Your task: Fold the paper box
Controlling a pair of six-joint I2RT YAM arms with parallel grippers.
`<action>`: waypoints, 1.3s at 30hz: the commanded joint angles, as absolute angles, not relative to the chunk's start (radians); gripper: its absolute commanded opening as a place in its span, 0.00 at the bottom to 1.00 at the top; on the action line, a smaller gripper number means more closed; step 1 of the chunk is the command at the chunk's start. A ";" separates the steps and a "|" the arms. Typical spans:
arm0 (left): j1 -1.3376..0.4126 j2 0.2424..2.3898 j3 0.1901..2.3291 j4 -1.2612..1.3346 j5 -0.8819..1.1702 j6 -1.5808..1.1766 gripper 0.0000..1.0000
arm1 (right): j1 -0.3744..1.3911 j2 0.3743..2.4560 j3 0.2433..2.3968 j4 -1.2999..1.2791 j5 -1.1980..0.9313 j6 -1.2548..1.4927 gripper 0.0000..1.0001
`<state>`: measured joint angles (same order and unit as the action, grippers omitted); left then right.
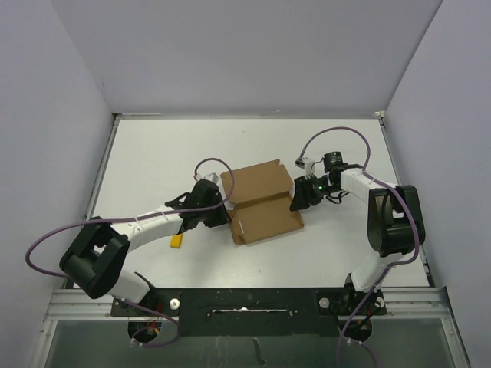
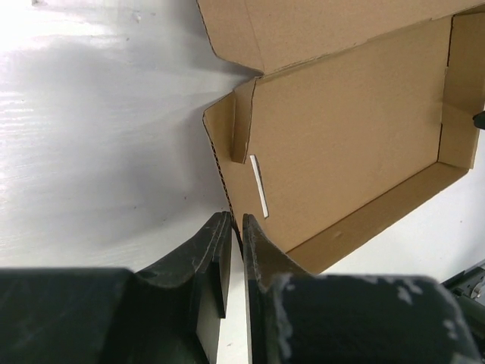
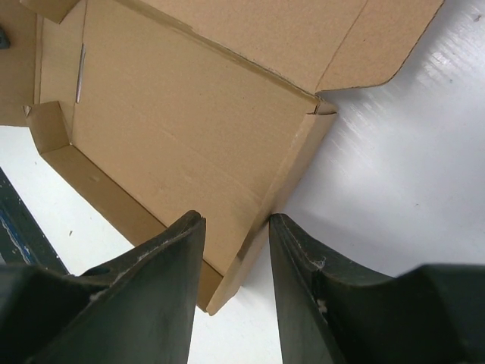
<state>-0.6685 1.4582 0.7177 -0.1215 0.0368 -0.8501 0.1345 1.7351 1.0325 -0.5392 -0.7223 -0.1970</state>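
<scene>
The paper box point(image 1: 261, 203) lies in the middle of the table as an open brown cardboard tray with raised side walls and its lid flap point(image 1: 257, 178) spread out behind it. My left gripper point(image 1: 220, 207) is at the box's left wall. In the left wrist view point(image 2: 236, 220) its jaws are nearly together, with the thin edge of that wall of the box point(image 2: 341, 144) pinched between the tips. My right gripper point(image 1: 299, 198) is open and straddles the right wall of the box point(image 3: 174, 129), one finger inside the tray and one outside point(image 3: 235, 220).
A small yellow bar point(image 1: 177, 241) lies on the white table point(image 1: 153, 161) near the left arm, in front of the box's left side. Grey walls surround the table on three sides. Purple cables loop over both arms.
</scene>
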 commanded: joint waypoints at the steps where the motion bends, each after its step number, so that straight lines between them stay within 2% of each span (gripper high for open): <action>1: -0.675 1.482 0.781 -0.130 0.035 -0.801 0.10 | 0.139 1.741 1.063 -0.534 -0.782 -0.177 0.40; 16: -0.678 1.490 0.845 -0.176 0.071 -0.754 0.10 | 0.140 1.771 1.058 -0.527 -0.818 -0.154 0.40; 26: -0.679 1.545 0.864 -0.147 0.125 -0.746 0.14 | 0.140 1.780 1.058 -0.528 -0.818 -0.149 0.40; 34: -0.678 1.558 0.852 -0.115 0.163 -0.746 0.19 | 0.140 1.781 1.059 -0.528 -0.817 -0.150 0.40; 39: -0.673 1.546 0.818 -0.079 0.174 -0.747 0.27 | 0.140 1.788 1.059 -0.529 -0.815 -0.150 0.40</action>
<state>-0.6716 1.5375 0.8268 -0.1646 0.1272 -0.7540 0.1326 1.7771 1.0325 -0.5373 -0.7692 -0.1631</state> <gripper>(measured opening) 0.243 0.403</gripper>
